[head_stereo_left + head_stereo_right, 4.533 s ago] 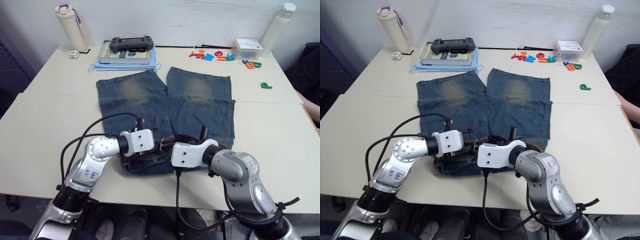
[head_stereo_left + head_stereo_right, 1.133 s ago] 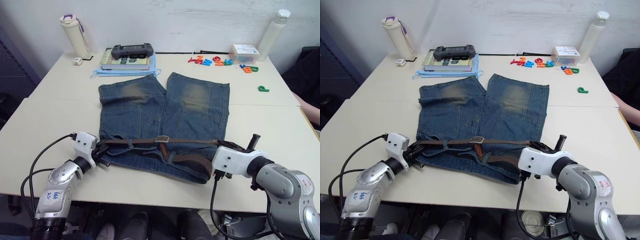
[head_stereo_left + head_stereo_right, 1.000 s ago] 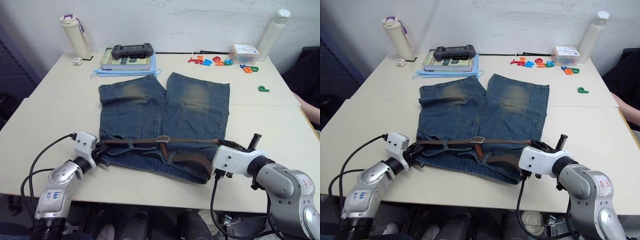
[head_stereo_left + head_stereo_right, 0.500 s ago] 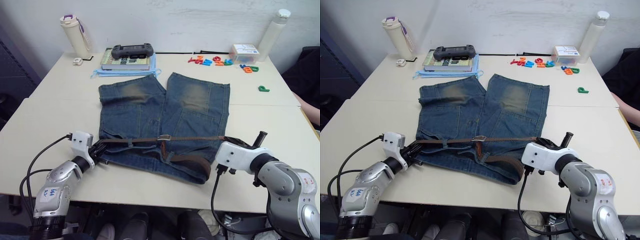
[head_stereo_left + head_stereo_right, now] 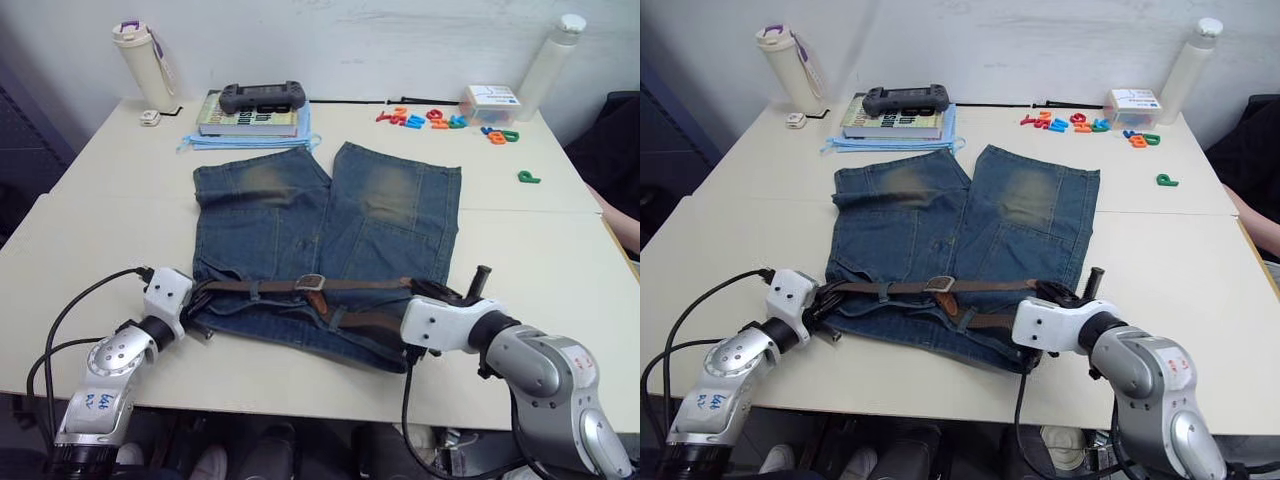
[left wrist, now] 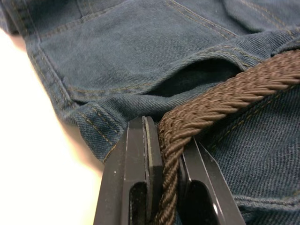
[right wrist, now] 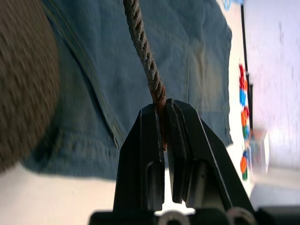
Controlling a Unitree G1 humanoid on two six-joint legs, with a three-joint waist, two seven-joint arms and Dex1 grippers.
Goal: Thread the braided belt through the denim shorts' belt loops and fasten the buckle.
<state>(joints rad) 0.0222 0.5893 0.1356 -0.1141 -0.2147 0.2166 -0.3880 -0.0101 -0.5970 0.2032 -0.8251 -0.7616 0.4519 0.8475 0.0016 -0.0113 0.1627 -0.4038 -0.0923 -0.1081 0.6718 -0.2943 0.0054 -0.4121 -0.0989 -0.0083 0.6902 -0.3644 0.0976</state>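
**Belt held in two places across the waistband**

Pale surface (image 5: 90, 220), white wall behind, and at the near edge the braided belt (image 5: 360, 284) runs across the waistband of the denim shorts (image 5: 330, 220), which lie flat with their legs pointing toward the wall. The buckle (image 5: 310, 283) sits near the middle of the waistband with its tan tab hanging just below it. At least one of the belt loops (image 5: 256, 289) crosses over the strap on the left side, so some threading looks done; whether the pin is fastened I cannot tell.

The left claw (image 6: 161, 140) is pressed together on the braided belt at the shorts' left corner, the strap pinched edge-on between its fingers. The right claw (image 7: 161, 117) pinches the belt likewise at the right side of the waistband, the strap leading straight away from its tips over the denim. Holding it in two places this way probably keeps the strap taut and level along the waistband, so it settles in the loops without sagging.

Farther off, toward the wall: a game controller (image 5: 262, 96) on a book (image 5: 250, 118), a tumbler (image 5: 138, 65), coloured plastic letters (image 5: 430, 118), a small box (image 5: 492, 100) and a white bottle (image 5: 550, 55).
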